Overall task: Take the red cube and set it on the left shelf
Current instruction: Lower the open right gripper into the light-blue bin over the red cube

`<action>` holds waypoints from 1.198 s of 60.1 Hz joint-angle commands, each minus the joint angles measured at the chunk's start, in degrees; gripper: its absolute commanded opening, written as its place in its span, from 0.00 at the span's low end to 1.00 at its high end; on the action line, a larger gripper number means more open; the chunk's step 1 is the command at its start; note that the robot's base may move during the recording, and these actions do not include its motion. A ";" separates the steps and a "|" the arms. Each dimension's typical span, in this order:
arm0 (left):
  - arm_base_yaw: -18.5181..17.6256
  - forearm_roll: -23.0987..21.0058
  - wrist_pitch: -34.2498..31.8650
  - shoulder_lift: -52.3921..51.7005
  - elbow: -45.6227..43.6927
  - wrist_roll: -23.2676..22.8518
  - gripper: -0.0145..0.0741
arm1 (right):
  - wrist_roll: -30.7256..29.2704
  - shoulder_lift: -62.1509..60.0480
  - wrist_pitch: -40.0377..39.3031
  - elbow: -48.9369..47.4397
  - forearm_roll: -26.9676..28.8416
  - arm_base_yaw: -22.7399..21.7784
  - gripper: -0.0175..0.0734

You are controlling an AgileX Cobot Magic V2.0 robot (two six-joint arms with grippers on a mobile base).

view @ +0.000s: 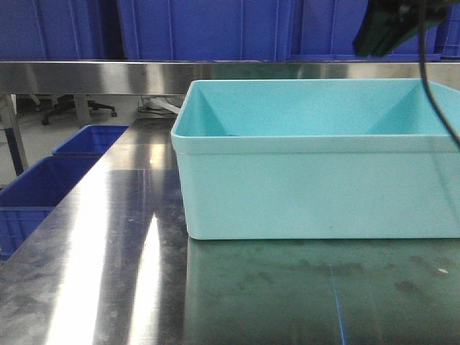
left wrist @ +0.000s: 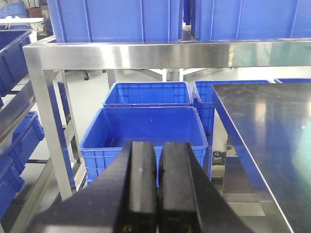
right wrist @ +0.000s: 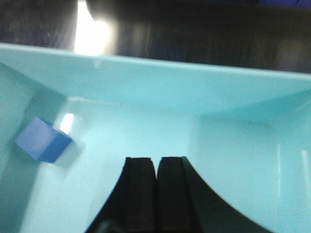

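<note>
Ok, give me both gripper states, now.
Left gripper: shut, holding nothing.
Right gripper: shut, holding nothing, over the turquoise bin.

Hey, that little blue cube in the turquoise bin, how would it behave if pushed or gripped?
The blue cube has flat faces, so it would probably slide, not roll. The bin looks glossy inside, so it may skid easily. It sits near a wall, which could crowd the fingers.
</note>
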 commanded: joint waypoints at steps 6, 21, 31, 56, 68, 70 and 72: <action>-0.04 -0.07 -5.11 -0.82 1.32 -0.12 0.28 | -0.01 0.04 -2.25 -2.34 0.66 1.00 0.35; -0.04 -0.07 -5.11 -0.82 1.32 -0.12 0.28 | -0.01 0.47 0.66 -2.34 0.87 2.76 0.84; -0.04 -0.07 -5.11 -0.82 1.32 -0.12 0.28 | -0.01 0.47 3.04 -2.34 1.65 3.08 0.82; -0.04 -0.07 -5.11 -0.82 1.32 -0.12 0.28 | -0.01 5.98 5.82 -2.34 3.19 3.08 0.82; -0.04 -0.07 -5.11 -0.82 1.32 -0.12 0.28 | -0.01 8.39 5.82 -2.34 3.19 3.08 0.82; -0.04 -0.07 -5.11 -0.82 1.32 -0.12 0.28 | -0.01 8.72 5.87 -2.34 3.19 3.08 0.82; -0.04 -0.07 -5.11 -0.82 1.32 -0.12 0.28 | -0.01 9.04 5.87 -2.34 3.19 3.08 0.82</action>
